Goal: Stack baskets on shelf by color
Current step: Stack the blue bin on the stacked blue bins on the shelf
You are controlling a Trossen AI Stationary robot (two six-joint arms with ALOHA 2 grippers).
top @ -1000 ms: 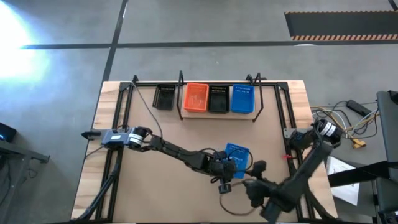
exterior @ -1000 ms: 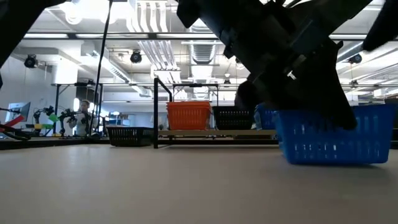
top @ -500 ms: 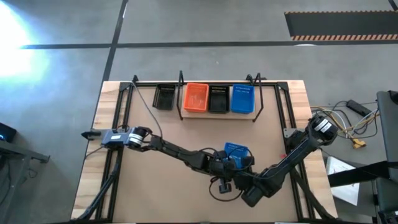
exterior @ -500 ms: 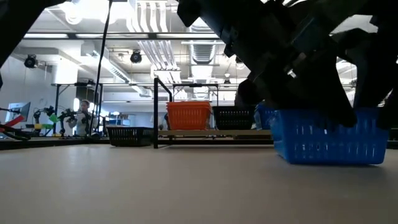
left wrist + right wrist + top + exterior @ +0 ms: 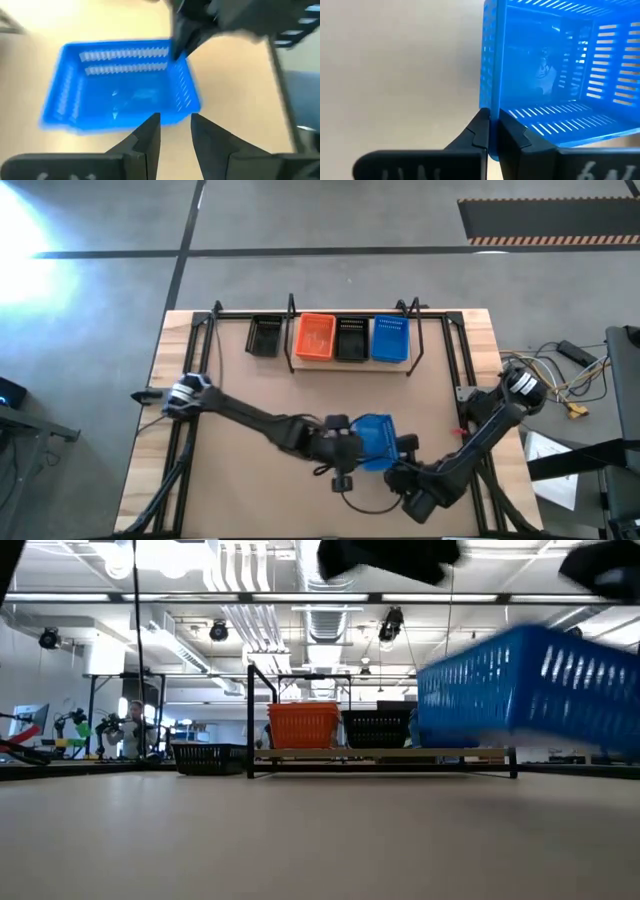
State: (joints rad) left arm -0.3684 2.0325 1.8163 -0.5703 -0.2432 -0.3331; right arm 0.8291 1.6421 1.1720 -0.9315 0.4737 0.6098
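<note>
Baskets number five on my screens — two blue, two black, one orange. Three sit on the shelf (image 5: 350,367), one black basket (image 5: 264,335) beside it. My right gripper (image 5: 491,131) pinches the perforated rim of the loose blue basket (image 5: 376,442), lifted off the table (image 5: 240,480); my left gripper (image 5: 173,131) hangs slightly spread just beside it, raised well above the table.

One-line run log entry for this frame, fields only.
right gripper: shut on blue basket wall | basket: off table, tilted | left gripper: open beside it | shelf: not reached
</note>
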